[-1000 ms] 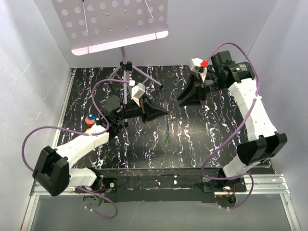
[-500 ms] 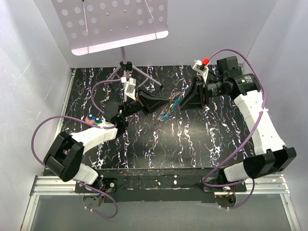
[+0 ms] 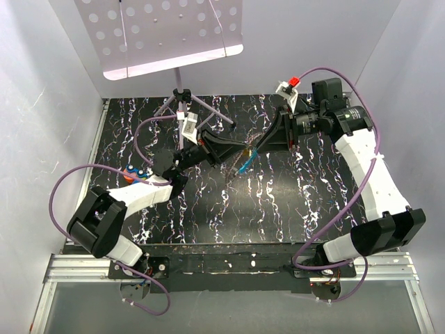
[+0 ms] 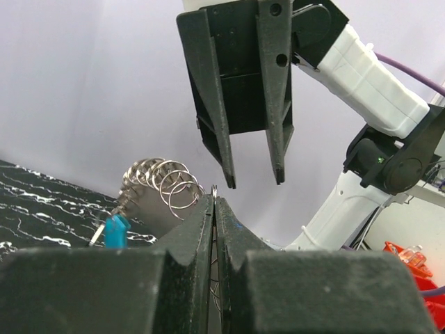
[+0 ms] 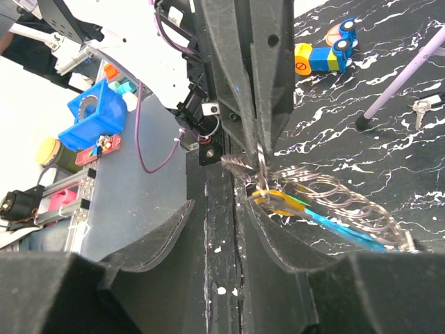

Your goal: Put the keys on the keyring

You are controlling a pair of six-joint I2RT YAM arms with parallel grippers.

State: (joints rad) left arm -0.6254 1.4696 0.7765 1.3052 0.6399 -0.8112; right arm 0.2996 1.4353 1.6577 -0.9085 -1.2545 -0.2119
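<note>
1. Keys (image 3: 243,167), one blue and one yellow, dangle with a keyring (image 4: 165,184) of linked loops above the surface (image 3: 278,202), near its centre.
2. Left pincer (image 4: 213,199), squeezed narrow, grips one loop.
3. Right pincer (image 4: 254,182), at its 3 o'clock seen from above, is partly open, holding nothing.

Left pincer moved nearer to right pincer, keyring (image 4: 170,186) carried farther back

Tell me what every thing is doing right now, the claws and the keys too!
left gripper: shut, pinching the keyring
right gripper: open, holding nothing
keyring: held up, rings hanging loose
blue key: dangling below the rings
yellow-orange key: in the air beside the pinched ring
silver key: flat on the table
</note>
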